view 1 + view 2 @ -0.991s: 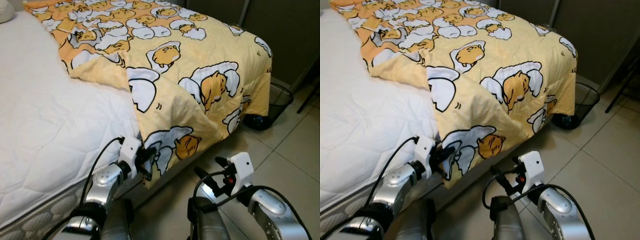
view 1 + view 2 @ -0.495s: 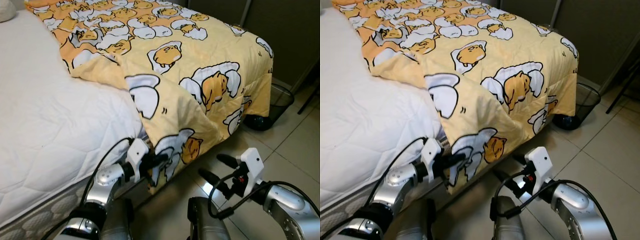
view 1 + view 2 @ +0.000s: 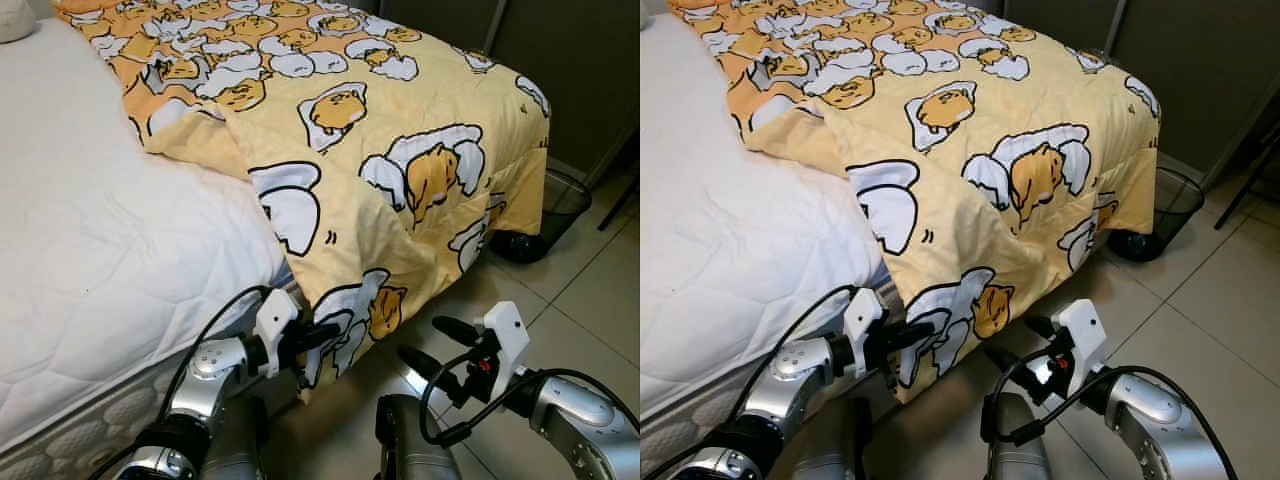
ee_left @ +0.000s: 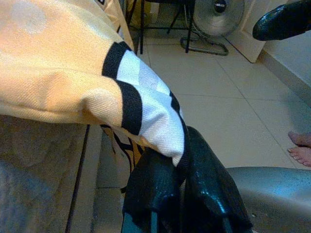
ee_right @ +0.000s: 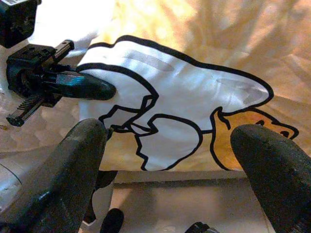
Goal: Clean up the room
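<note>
A yellow blanket (image 3: 380, 150) printed with egg cartoon figures covers the far part of the bed and hangs over its foot edge. My left gripper (image 3: 318, 336) is shut on the blanket's hanging lower edge (image 4: 146, 116), the cloth pinched between its black fingers (image 4: 165, 179). My right gripper (image 3: 432, 346) is open, low over the floor, a little to the right of that hanging edge and facing it (image 5: 184, 111). The white quilted mattress (image 3: 90, 240) is bare on the left.
A black mesh bin (image 3: 560, 200) stands on the tiled floor (image 3: 590, 290) past the bed's right corner, with a dark object beside it. Dark panels rise behind. A standing fan (image 4: 216, 14) and a person's bare foot (image 4: 302, 148) appear in the left wrist view.
My left gripper, still gripping the blanket's edge, has moved slightly right and back towards me. The right gripper has shifted right and up. The blanket's fold has shifted a little.
</note>
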You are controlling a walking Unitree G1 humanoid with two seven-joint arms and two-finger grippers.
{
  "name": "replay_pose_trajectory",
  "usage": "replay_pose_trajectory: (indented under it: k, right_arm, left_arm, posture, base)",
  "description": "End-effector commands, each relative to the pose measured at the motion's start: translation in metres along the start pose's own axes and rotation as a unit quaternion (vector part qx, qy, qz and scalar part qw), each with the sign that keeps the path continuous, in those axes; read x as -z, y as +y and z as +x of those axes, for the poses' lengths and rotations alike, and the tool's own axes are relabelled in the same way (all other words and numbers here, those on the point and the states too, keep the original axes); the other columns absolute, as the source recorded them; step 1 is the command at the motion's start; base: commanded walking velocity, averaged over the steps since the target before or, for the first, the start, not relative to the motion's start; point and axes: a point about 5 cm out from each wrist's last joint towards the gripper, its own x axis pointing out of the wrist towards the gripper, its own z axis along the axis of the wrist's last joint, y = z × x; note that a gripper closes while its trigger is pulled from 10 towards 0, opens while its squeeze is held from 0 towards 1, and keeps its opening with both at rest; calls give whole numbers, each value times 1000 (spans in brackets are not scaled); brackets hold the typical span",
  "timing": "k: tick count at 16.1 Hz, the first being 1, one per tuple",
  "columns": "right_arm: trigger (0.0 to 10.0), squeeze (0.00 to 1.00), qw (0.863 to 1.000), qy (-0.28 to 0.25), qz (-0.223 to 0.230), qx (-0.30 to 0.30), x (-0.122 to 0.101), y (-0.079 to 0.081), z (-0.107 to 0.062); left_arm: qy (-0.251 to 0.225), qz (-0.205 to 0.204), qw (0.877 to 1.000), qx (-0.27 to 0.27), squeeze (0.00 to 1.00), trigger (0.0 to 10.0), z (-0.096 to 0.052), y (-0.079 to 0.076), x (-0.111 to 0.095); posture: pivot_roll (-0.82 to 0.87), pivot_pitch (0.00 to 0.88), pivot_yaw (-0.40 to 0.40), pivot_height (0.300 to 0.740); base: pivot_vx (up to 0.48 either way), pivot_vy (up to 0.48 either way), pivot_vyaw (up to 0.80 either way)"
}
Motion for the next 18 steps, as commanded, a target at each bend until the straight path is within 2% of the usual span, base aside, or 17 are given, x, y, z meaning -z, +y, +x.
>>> replay_pose_trajectory:
  k: [1, 7, 17, 18]
  right_arm:
    - [10000, 0, 1000, -1, 1, -5, -3, 0, 1]
    - [10000, 0, 1000, 7, 3, -5, 1, -1, 2]
    - [10000, 0, 1000, 6, 13, 3, 7, 2, 4]
    - [10000, 0, 1000, 6, 13, 3, 7, 2, 4]
  left_arm:
    - [-7, 15, 1000, 1, 0, 0, -5, 2, -4]
    - [-12, -9, 1000, -5, 0, 0, -9, 3, -2]
    - [4, -6, 1000, -12, 0, 0, -11, 8, -1]
    - [4, 1, 1000, -12, 0, 0, -12, 9, -1]
  posture:
    - [-137, 0, -1, 587]
    - [-137, 0, 1, 587]
    - [-140, 0, 17, 587]
    - [-140, 0, 17, 587]
  base:
    - [0, -480, 0]
    - [0, -459, 0]
    - [0, 0, 0]
    - [0, -480, 0]
